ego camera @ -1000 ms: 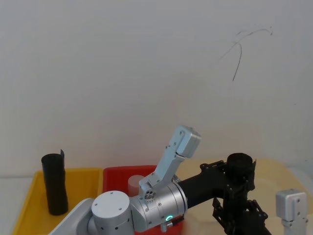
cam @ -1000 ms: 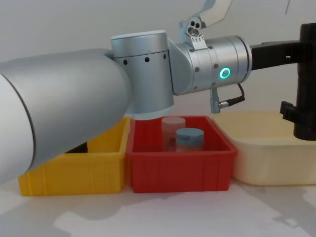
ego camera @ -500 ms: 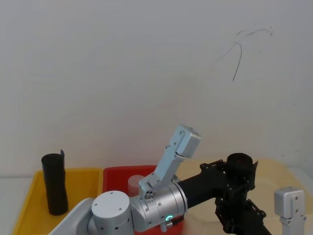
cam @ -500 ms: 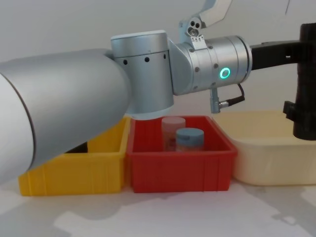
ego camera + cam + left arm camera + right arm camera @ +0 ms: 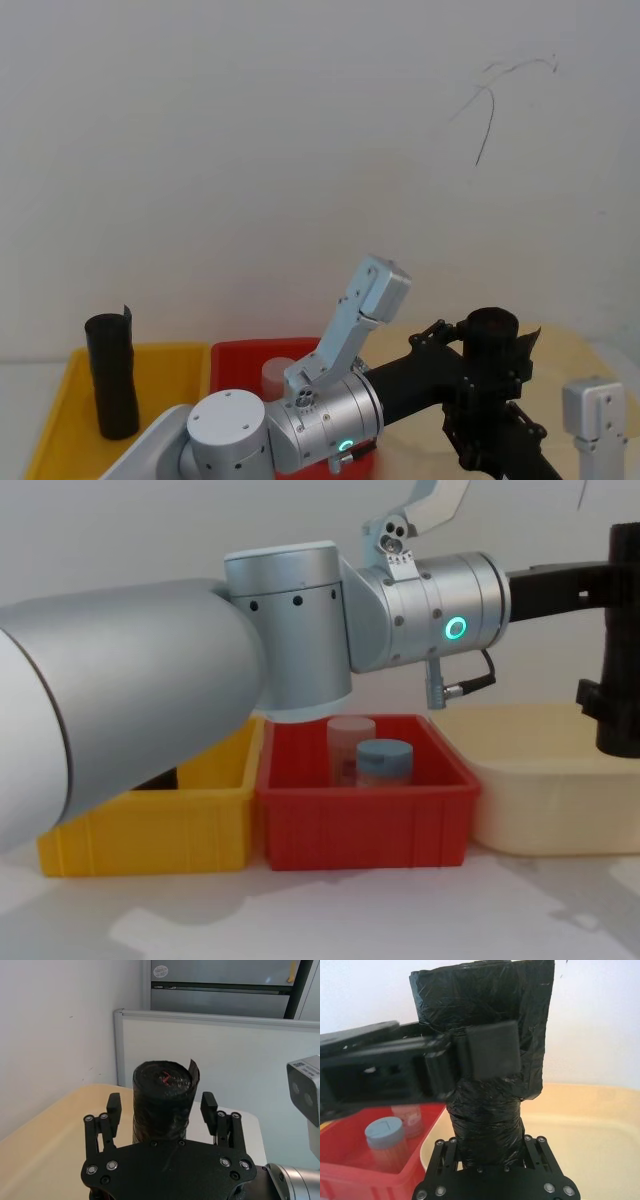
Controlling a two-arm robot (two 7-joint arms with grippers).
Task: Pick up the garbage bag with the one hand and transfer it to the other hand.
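The garbage bag (image 5: 492, 338) stands upright in the lower right of the head view, held off the tabletop (image 5: 330, 910) over the cream bin (image 5: 530, 800). The right pincer (image 5: 489, 1154) is clamped on it from underneath: the roll's lower end sinks between the pincer's links at the bottom of the right wrist view and rises straight out of them. The left pincer (image 5: 161, 1105) reaches in from the lower left of the head view and brackets the upper part of the roll, but it is spread apart. In the left wrist view its two fingers (image 5: 114, 1110) stand on either side of the roll with a gap on each side. In the right wrist view one of its pads (image 5: 492, 1050) sits in front of the roll's wide top; whether it touches cannot be told there. A loose flap of film sticks out at the roll's top edge.

In the chest view the left arm (image 5: 200, 680) spans most of the frame, and the bag shows as a black column at the right edge. Below the arm sits a red bin (image 5: 365, 825) holding two containers side by side, a pale jar (image 5: 350, 740) and a jar with a grey-blue lid (image 5: 384, 760). A yellow bin (image 5: 150, 825) adjoins it toward the left of the frame – a second black roll (image 5: 111, 378) stands upright in it, at the lower left of the head view
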